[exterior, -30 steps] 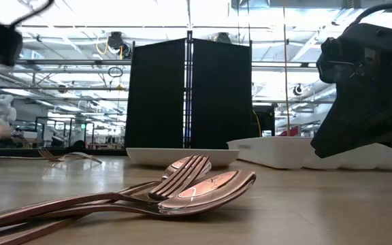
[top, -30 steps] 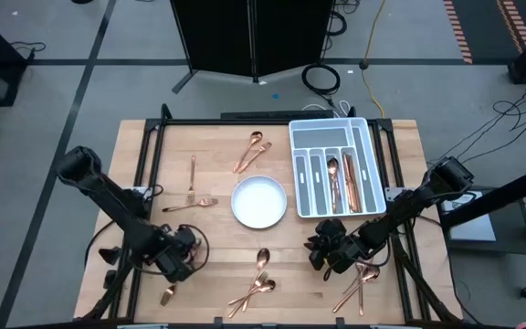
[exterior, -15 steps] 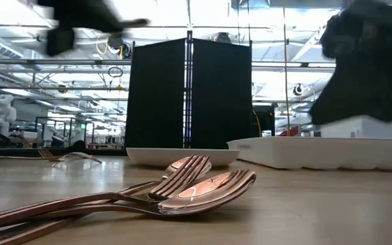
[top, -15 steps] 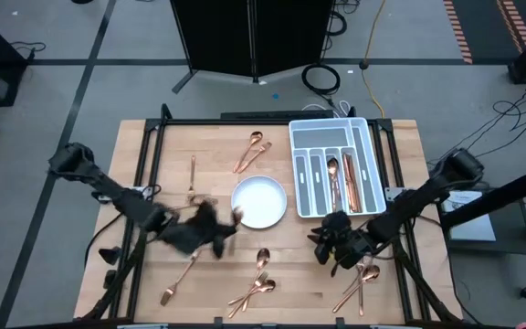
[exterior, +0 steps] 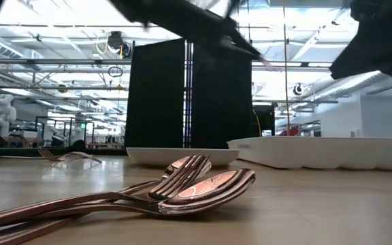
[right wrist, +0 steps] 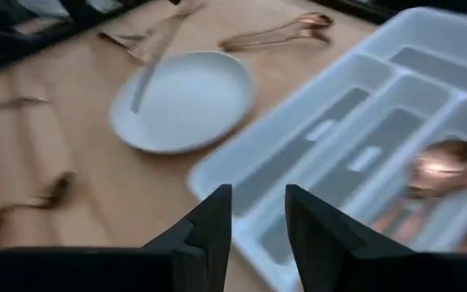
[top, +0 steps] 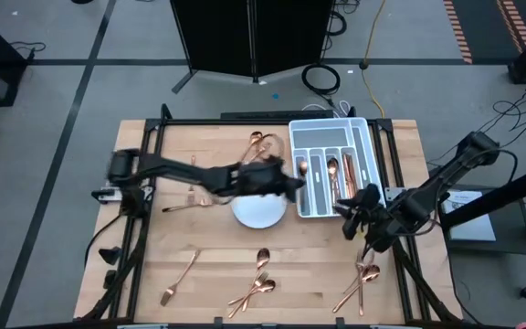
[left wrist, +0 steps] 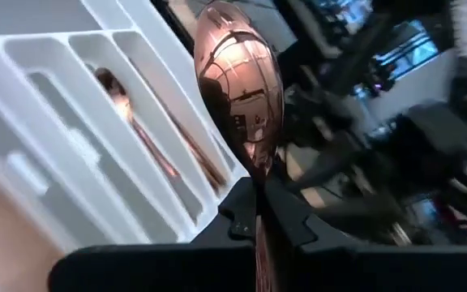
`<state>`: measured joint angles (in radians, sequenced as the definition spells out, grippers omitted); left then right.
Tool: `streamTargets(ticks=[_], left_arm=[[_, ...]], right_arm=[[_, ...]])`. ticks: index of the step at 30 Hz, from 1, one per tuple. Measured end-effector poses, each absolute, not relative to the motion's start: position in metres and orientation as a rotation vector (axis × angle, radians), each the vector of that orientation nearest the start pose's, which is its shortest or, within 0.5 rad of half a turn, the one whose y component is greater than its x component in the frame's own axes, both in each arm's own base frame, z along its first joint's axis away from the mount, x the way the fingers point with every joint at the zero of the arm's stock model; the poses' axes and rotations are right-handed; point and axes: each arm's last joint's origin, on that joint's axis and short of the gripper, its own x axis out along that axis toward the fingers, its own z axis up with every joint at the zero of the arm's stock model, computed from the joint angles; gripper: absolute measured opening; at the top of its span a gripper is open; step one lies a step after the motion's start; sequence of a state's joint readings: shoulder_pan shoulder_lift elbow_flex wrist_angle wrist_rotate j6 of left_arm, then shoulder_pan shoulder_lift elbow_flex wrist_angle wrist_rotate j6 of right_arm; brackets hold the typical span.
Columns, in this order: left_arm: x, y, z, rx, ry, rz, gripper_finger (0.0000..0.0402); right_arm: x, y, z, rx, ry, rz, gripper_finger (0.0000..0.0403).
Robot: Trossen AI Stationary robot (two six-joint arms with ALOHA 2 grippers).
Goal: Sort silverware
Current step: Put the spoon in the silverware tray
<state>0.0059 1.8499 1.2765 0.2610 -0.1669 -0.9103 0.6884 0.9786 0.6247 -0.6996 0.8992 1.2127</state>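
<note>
A: Left gripper [left wrist: 259,212] is stretched out across the table, up above the left edge of the white cutlery tray [top: 331,167], fingers pinched tight on the handle of a copper spoon [left wrist: 242,81]. The bowl of that spoon stands up past the fingertips, with the tray's compartments right behind it.

B: From overhead the arm lies over the round white plate [top: 259,209], and the spoon's bowl [top: 302,167] sits over the tray's left-hand slots. What about the tray itself?

A: Copper pieces lying in the middle and right compartments [top: 341,181]; one is a spoon, bowl toward the tray's far end.

B: And the right gripper [right wrist: 259,219]?

A: Hovering just off the tray's near right corner, fingers parted a little, nothing between them. Its camera looks across the tray to the plate.

B: Loose silverware elsewhere?

A: Plenty. A spoon and a fork at the far edge beside the tray, a fork [top: 189,204] left of the plate, another fork [top: 180,277] near the front left, a crossed cluster of spoons and a fork [exterior: 182,185] front centre, and a pile [top: 362,281] front right, below the right gripper.
</note>
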Motion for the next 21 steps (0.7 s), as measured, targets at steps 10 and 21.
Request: streamTargets(ticks=[10,21], left_arm=[[0.514,0.055,0.224,-0.994,0.311,0.360,0.0001],[0.531,0.075,0.251,-0.713,0.204,0.311,0.0001]], right_arm=[[0.118,0.064,0.225,0.347,0.418,-0.719,0.0107],[0.118,0.065,0.224,0.128,0.517,-0.650,0.0107]])
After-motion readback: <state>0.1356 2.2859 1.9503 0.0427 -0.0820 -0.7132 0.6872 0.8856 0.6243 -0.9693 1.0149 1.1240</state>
